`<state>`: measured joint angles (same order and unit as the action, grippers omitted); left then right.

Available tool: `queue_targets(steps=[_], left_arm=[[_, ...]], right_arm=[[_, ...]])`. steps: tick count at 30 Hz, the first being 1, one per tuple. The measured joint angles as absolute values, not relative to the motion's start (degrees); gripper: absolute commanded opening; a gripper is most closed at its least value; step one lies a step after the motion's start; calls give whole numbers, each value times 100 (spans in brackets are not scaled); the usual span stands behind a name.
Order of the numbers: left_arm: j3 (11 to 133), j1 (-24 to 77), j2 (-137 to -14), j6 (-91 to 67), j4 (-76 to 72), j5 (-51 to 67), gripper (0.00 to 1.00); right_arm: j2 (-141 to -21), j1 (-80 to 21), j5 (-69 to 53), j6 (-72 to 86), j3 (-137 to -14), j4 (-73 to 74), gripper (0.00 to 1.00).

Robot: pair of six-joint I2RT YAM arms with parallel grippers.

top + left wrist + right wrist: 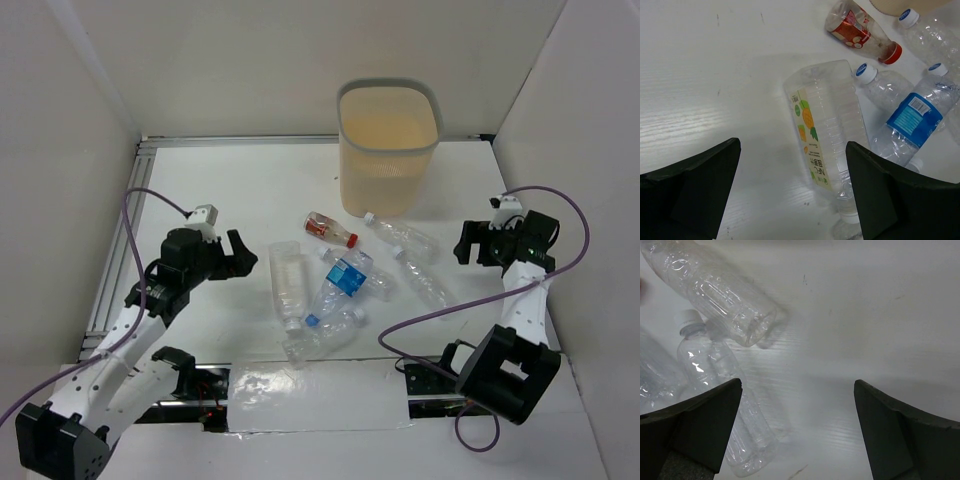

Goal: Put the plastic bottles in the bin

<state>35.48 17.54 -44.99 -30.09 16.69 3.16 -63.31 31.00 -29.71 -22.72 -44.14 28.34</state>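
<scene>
The beige meshed bin [388, 150] stands upright at the back of the table. Several clear plastic bottles lie in a loose pile in front of it. They include a red-labelled one [330, 229], a blue-labelled one [343, 280] and a square fruit-labelled one [288, 282]. My left gripper [238, 255] is open and empty, just left of the pile. In the left wrist view it [792, 155] faces the square bottle [827, 125]. My right gripper [466, 243] is open and empty, right of two clear bottles [423, 279]. In the right wrist view it [797, 390] is beside a clear bottle [725, 375].
White walls enclose the table on three sides. An aluminium rail [115, 260] runs along the left edge. Purple cables loop from both arms. A shiny taped strip [300, 395] lies between the arm bases at the near edge.
</scene>
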Motion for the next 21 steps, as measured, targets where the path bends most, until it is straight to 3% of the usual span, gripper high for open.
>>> queue_targets(steps=[5, 6, 7, 8, 10, 11, 12, 14, 15, 16, 21], left_arm=[[3579, 1859, -4635, -3022, 1658, 390, 99], [3581, 1874, -4648, -3022, 1651, 399, 99], [3590, 1892, -4668, -3028, 1656, 399, 99], [3612, 1905, -4683, -3039, 1653, 405, 99], [3671, 1946, -4718, -3065, 1658, 419, 99], [3710, 1975, -4727, -3111, 1667, 423, 99], [3745, 2014, -4731, -3175, 1667, 425, 99], [3820, 2104, -4759, -3304, 1667, 427, 97], [3861, 2156, -4807, -3345, 1673, 425, 96], [3905, 2209, -4869, -3378, 1673, 427, 94], [4532, 3000, -5830, -3695, 1935, 25, 96]], right_arm=[[-6320, 3103, -3048, -2519, -4464, 2895, 100], [-6320, 3100, -3096, -2563, -4464, 2919, 88], [-6320, 3100, -3157, -2624, -4464, 2936, 63], [-6322, 3103, -3227, -2679, -4469, 2961, 30], [-6353, 3103, -3365, -2659, -4497, 3026, 15], [-6392, 3103, -3424, -2657, -4541, 3070, 16], [-6451, 3103, -3474, -2650, -4595, 3098, 25], [-6541, 3103, -3562, -2609, -4689, 3114, 61], [-6560, 3103, -3597, -2567, -4713, 3116, 89], [-6569, 3103, -3621, -2530, -4733, 3133, 100], [-6576, 2950, -3542, -2410, -4801, 3135, 100]])
